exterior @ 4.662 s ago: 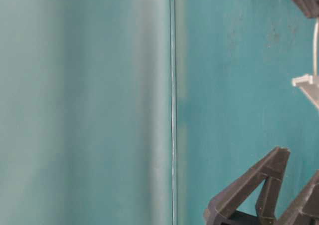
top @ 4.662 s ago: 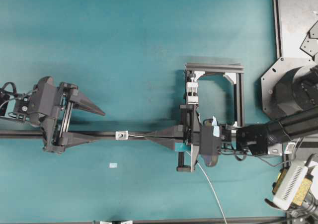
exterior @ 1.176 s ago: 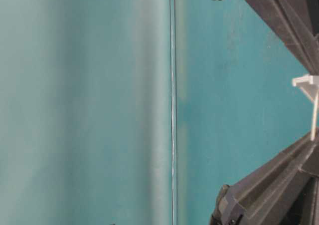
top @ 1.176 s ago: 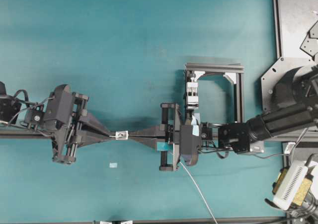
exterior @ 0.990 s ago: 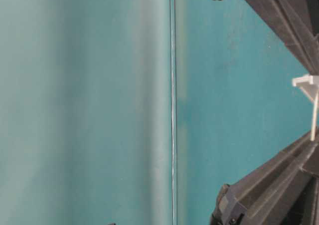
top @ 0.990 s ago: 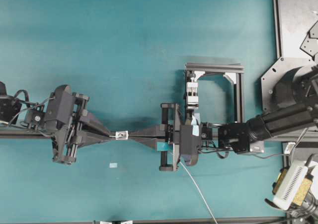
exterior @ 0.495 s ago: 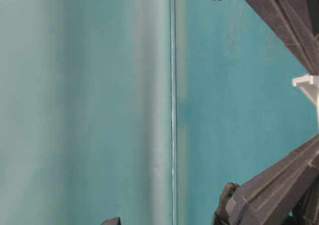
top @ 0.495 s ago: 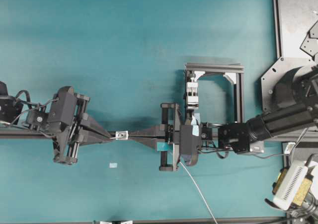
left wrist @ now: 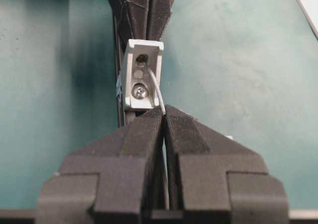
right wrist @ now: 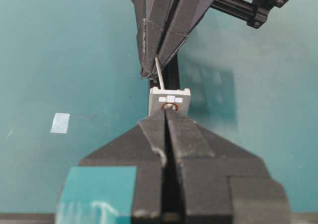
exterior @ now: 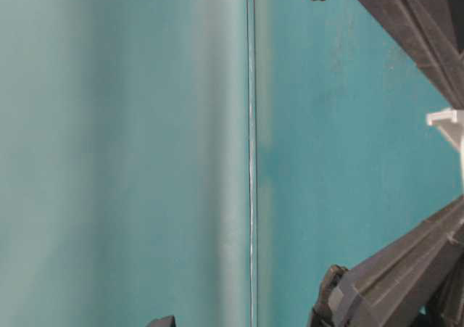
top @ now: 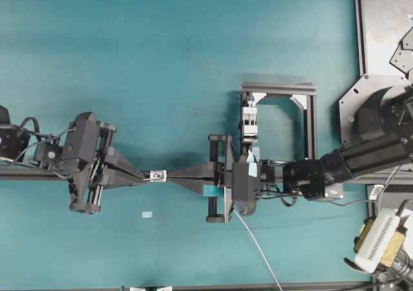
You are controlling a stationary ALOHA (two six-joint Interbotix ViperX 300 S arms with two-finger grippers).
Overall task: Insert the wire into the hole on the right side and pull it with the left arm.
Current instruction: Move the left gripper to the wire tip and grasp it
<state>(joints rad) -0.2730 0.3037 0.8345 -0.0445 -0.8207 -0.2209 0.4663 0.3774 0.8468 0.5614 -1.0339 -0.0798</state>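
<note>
Both grippers are clenched on the wire, which runs through the hole along the rail. The left gripper pinches its emerged end just beside the bracket; the right gripper grips opposite, so I judge the pull goes leftward.

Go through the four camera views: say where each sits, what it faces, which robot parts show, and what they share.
Overhead: above, facing down; both arms meet at the bracket.
Table-level: low, apparently rolled sideways; black finger parts only.
Left wrist: behind the shut left end effector, which grips the wire.
Right wrist: behind the shut right end effector, facing the left.
Shared: bracket.
</note>
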